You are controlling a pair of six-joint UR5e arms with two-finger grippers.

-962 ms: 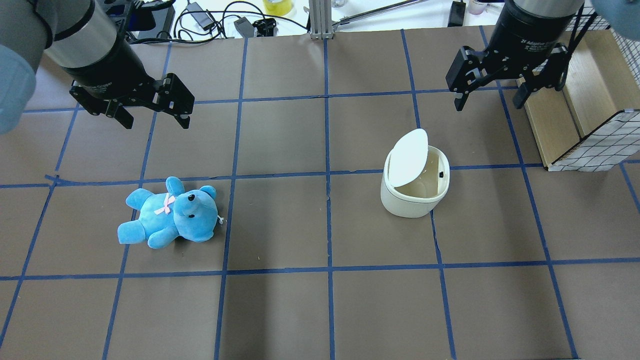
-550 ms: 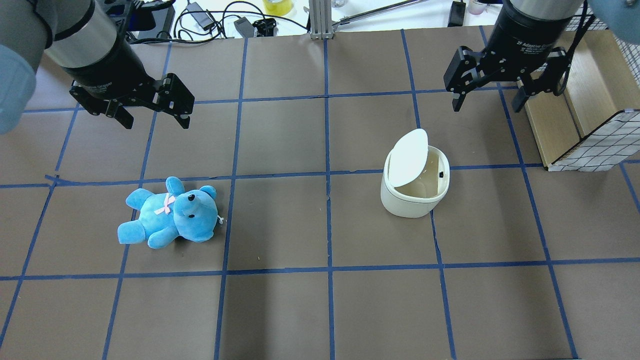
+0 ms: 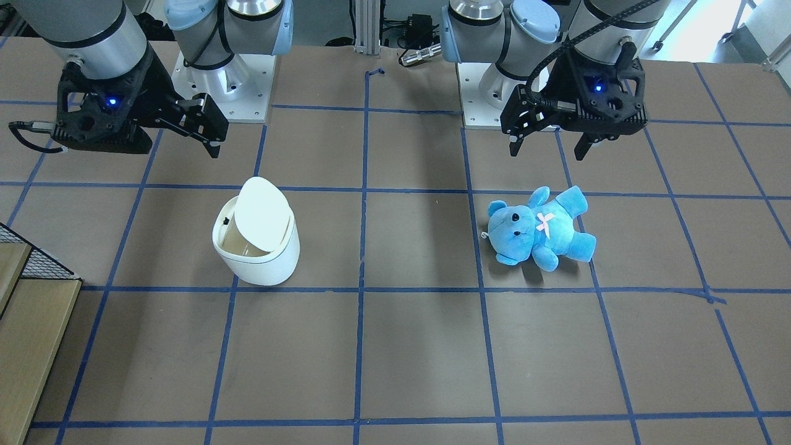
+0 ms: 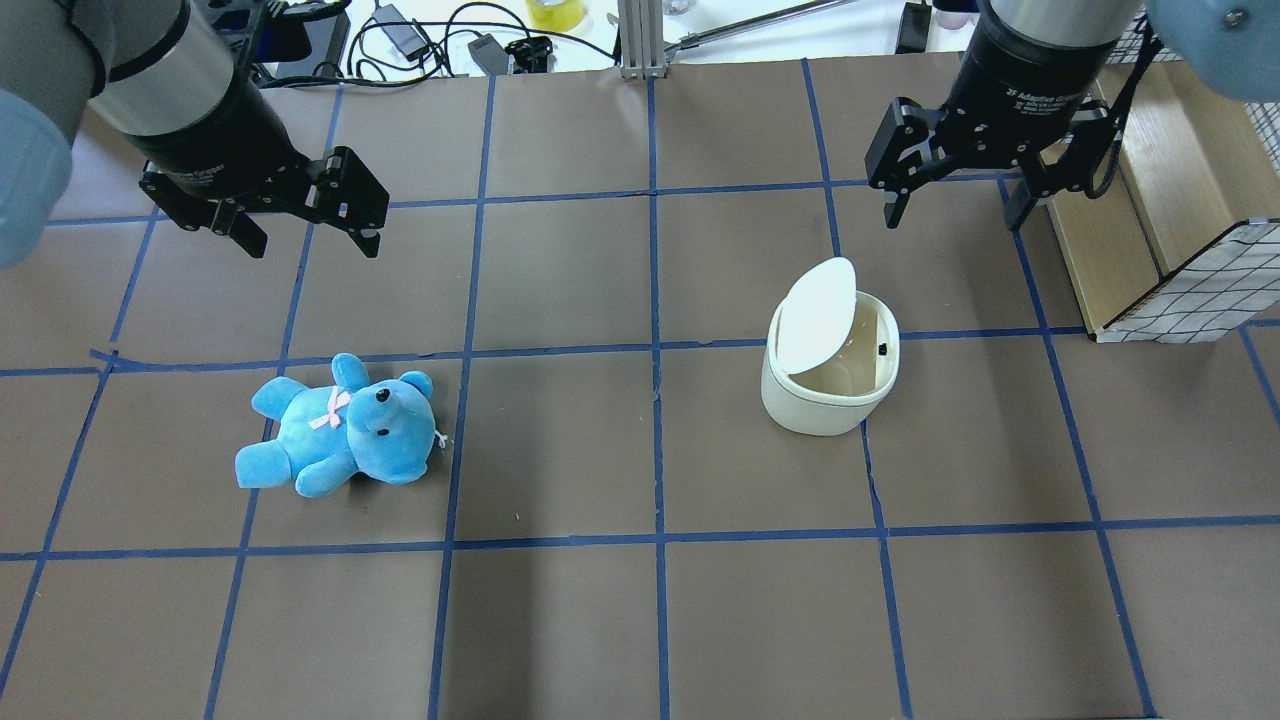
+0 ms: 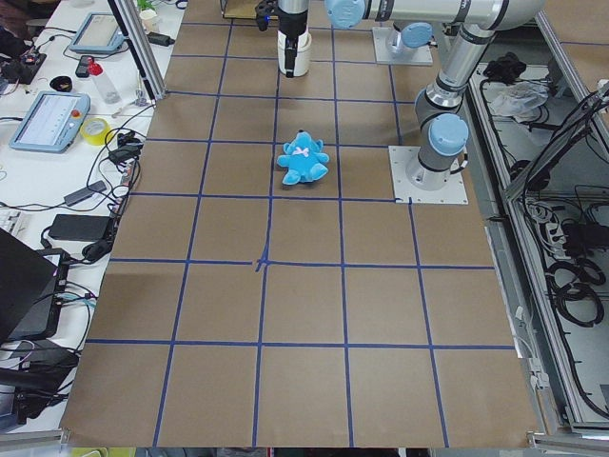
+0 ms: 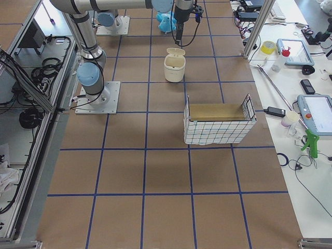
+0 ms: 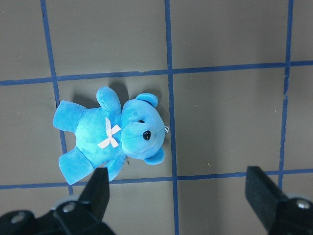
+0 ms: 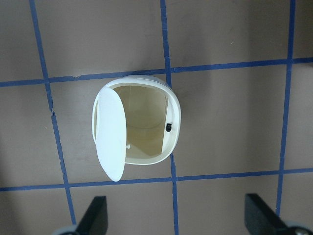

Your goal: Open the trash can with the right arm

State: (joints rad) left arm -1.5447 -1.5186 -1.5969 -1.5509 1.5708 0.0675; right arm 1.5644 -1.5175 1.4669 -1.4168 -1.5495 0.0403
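Opening step: judged complete, since the trash can [image 4: 828,392] already has its lid [image 4: 817,314] tipped up and its cavity exposed.
Right gripper [image 4: 952,222]: fingers spread, holding nothing; it hangs high over the can, well apart from the lid.
Left gripper [image 4: 312,245]: fingers spread and empty, above the blue teddy [image 4: 340,430]; it has no part in this step.
Next move: probably only a clear retreat of the right arm, kept high so that no finger knocks the raised lid shut.
Can position: roughly midway between the robot's edge and the operators' edge of the table [image 4: 560,620], in the robot's right half and away from every corner. The wire basket [image 6: 218,124] stands between it and the right end.
Can body: white, rounded-square, upright and resting on a blue tape line.
Lid posture: flat white disc, steeply tilted, attached on the side nearer the teddy and leaning over that rim.
Interior: cream walls, seemingly empty, with a small black catch [image 8: 168,128] on the wall opposite the lid.
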